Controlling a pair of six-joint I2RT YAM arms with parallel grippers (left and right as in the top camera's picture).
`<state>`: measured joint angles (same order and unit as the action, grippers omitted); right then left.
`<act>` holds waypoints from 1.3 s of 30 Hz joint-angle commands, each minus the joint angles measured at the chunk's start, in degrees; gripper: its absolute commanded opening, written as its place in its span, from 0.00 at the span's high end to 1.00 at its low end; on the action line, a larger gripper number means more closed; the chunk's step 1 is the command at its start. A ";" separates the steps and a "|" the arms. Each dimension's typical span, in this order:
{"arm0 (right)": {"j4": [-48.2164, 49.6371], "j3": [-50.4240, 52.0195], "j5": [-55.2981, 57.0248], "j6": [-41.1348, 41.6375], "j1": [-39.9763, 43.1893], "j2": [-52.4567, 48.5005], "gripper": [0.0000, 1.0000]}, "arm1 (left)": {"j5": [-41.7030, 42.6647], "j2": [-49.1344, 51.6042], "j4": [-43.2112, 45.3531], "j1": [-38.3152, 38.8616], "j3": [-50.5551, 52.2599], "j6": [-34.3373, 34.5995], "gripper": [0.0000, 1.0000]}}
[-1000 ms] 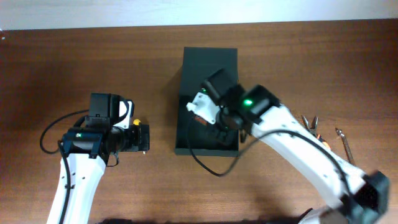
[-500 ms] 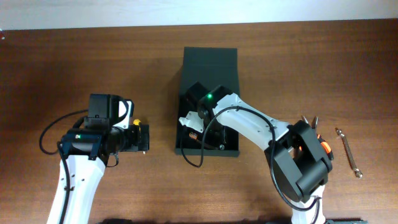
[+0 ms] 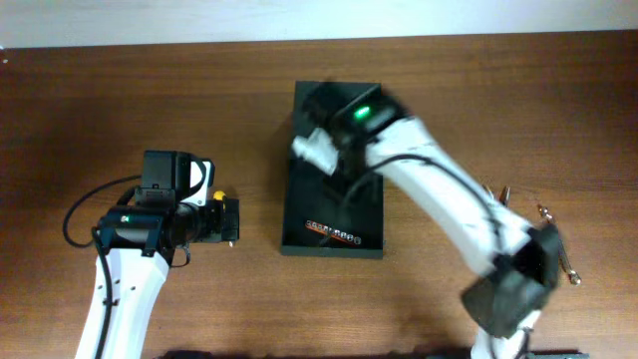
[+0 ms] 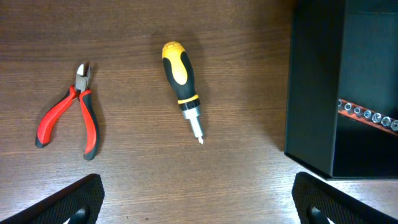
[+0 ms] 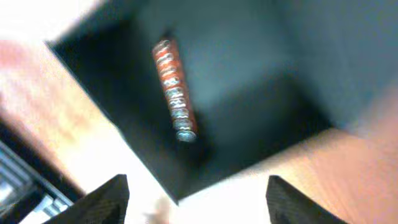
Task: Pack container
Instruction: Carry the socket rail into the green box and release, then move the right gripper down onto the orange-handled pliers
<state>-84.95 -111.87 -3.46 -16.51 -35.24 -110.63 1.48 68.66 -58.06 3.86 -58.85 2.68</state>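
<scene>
The container is a dark box standing open mid-table, its lid laid back at the far side. A red socket rail lies inside near the front wall, also visible as the socket rail and the socket rail. My right gripper is blurred above the container's far half; in its wrist view the right gripper is open and empty. My left gripper is open over bare table left of the container, seen from above as the left gripper.
A yellow-handled screwdriver and red pliers lie on the wood ahead of the left gripper. At the right of the table lie orange-handled pliers and a slim wrench.
My right gripper has opened, left the socket rail lying in the container, and swung up toward the lid side. The left arm has not moved.
</scene>
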 commanded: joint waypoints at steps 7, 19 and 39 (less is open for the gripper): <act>-12.39 -12.48 5.16 28.17 27.87 16.37 0.01 | -0.39 -0.87 0.17 0.07 -1.20 0.33 0.01; -7.37 18.47 4.59 28.81 49.40 31.36 0.01 | -0.42 -0.87 0.22 0.07 -1.20 0.33 0.01; 29.73 56.06 3.50 29.05 50.49 25.05 0.01 | -0.22 -0.87 0.20 0.07 -1.20 0.35 0.01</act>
<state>-56.73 -56.38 0.36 12.01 14.92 -83.68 1.48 68.66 -57.84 3.86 -58.94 2.68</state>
